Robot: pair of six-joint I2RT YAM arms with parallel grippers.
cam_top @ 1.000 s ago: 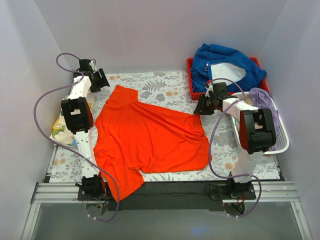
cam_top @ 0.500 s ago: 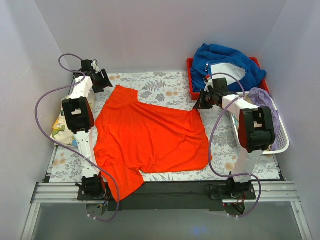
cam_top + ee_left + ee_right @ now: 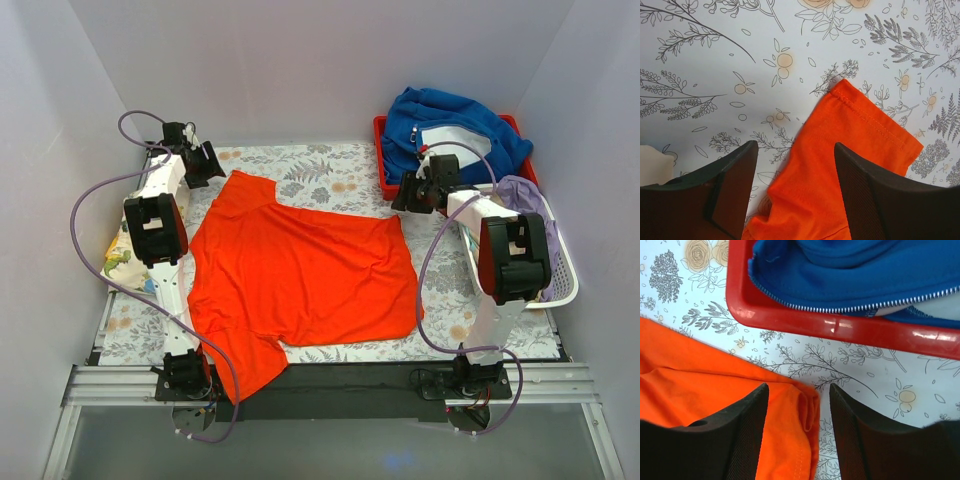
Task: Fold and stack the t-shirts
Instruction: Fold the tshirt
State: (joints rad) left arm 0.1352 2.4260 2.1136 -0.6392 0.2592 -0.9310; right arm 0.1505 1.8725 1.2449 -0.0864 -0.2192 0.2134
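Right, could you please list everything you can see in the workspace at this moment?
orange-red t-shirt: one, bright orange-red, spread flat mid-table
dinosaur t-shirt: one, cream with green prints, left table edge, partly hidden behind the left arm
blue garment: one, blue with white lining, heaped in the red tray
red tray: one, red, far right corner
basket: one, white, right edge
cloth: one, lavender, in the basket
table cover: one, white floral, over the table
left gripper: one, black, open above the orange sleeve
right gripper: one, black, open above the orange shirt's far right corner
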